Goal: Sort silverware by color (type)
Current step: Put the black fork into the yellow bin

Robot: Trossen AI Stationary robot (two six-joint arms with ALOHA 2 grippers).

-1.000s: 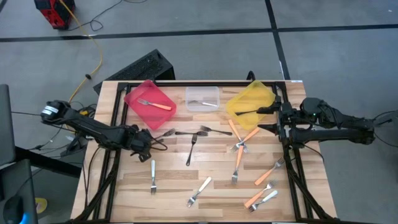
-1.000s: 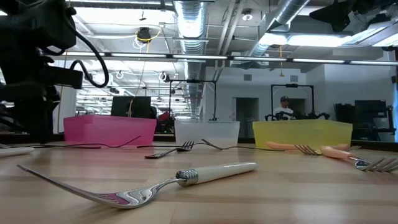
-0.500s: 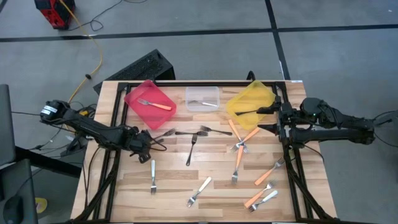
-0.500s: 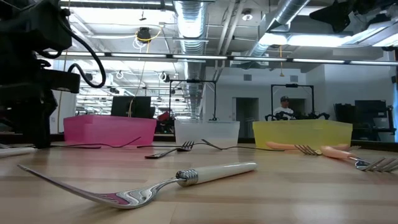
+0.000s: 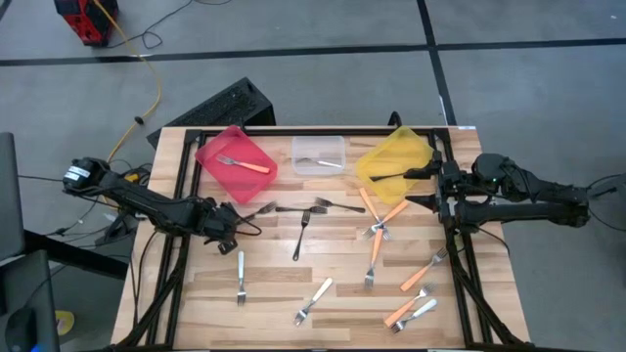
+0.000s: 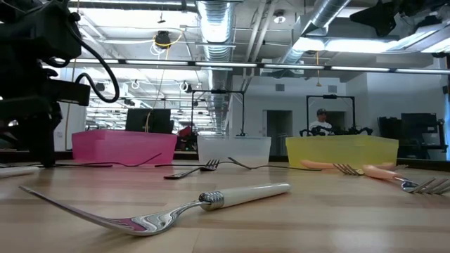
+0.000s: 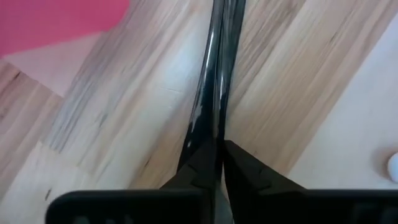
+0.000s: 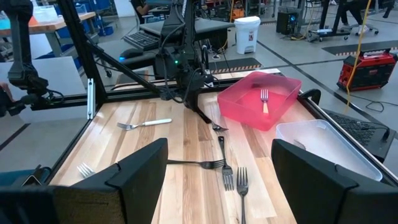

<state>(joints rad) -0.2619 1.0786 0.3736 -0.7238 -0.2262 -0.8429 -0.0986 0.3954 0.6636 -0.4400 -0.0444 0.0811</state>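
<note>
Left end effector [image 5: 238, 227] sits low on the surface [image 5: 342, 284] just in front of the red bin [image 5: 236, 156], and my wrist view shows its fingers [image 7: 249, 168] pinched shut on the handle of a black fork [image 7: 214, 81] — a second ago they stood apart around it. I judge this the grasp step for a dark piece: next I need a clean lift, then a carry across to the yellow bin [image 5: 395, 156], where one black fork [image 5: 391, 175] already lies. Thin handle, so I'd raise slowly in case it slips or twists. The right end effector [image 5: 433, 189] waits wide open beside the yellow bin, unchanged. Other forks lie scattered — orange-handled ones [image 5: 376, 249] toward the right, white ones [image 5: 315, 301] near the front edge, more black ones [image 5: 301, 236] mid-surface. None of these has moved.
</note>
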